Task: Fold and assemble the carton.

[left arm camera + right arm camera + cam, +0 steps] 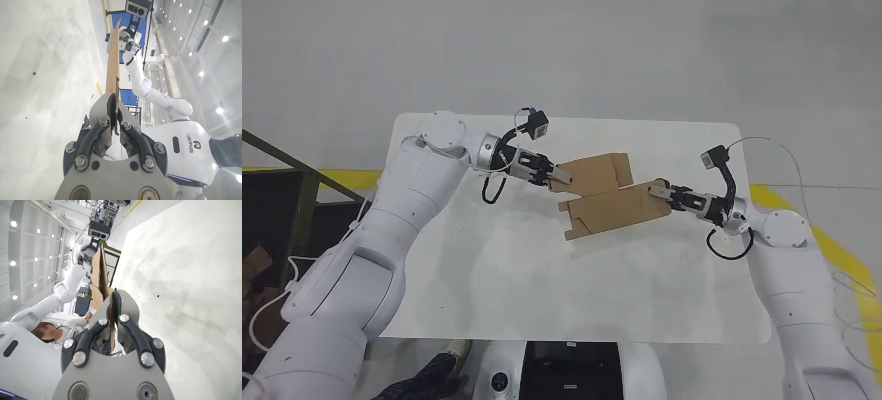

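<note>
Because a flattened carton has to be pulled open before any flap can be folded, I am holding the flat brown corrugated-cardboard carton [602,197] by its two opposite ends, in the air over the middle of the white bench [492,290]. My left fingers [111,106] are pinching one short edge, with the board sandwiched tight between the pads. My right fingers [116,306] are clamping the opposite end the same way. The sheet is spanning the gap between my two wrists, its broad face turned towards the bench and, as far as I can judge, hanging well clear of it. Looking along its edge from my right wrist, I am seeing the layers standing slightly apart in a narrow V towards the far end, which suggests that the two grips are set to draw the walls away from each other. A few small dark specks [34,73] are lying on the bench beside the carton, and a yellow line [352,178] is running along the floor beyond the bench edge. What is getting in the way, I think, is my own hold, since both sets of fingers are sitting on the ends where the flaps must turn. The bench well beneath is leaving ample room for a panel to swing down.
</note>
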Motion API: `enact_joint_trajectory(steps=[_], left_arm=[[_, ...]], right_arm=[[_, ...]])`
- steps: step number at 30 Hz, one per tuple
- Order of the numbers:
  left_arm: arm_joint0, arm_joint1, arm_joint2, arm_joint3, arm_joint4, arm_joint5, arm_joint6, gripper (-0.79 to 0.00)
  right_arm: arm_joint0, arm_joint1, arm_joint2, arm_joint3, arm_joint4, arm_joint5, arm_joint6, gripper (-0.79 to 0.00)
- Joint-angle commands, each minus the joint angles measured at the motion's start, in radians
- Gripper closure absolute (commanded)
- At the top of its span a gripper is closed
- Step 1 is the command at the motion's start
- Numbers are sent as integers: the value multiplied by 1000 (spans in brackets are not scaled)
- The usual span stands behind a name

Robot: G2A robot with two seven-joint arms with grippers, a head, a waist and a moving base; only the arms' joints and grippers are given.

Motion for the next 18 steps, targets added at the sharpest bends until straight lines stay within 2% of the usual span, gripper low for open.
enact_joint_trajectory(steps=[1,2,6,10,18], left_arm=[[-1,0,1,0,1,-3,3,-345],[-2,1,1,2,5,-6,7,-785],[-4,3,-9,17,-3,-28,28,-785],[-3,8,-32,27,-7,-65,65,-785],[29,22,-70,0,-18,-87,87,-785]], right_arm=[[0,2,-5,-4,4,-3,-3,0],[-1,4,-7,-6,6,-4,-4,0],[-2,8,-3,-1,34,7,-15,0],[-6,13,3,1,5,45,-82,0],[-37,17,2,-31,36,114,-143,0]])
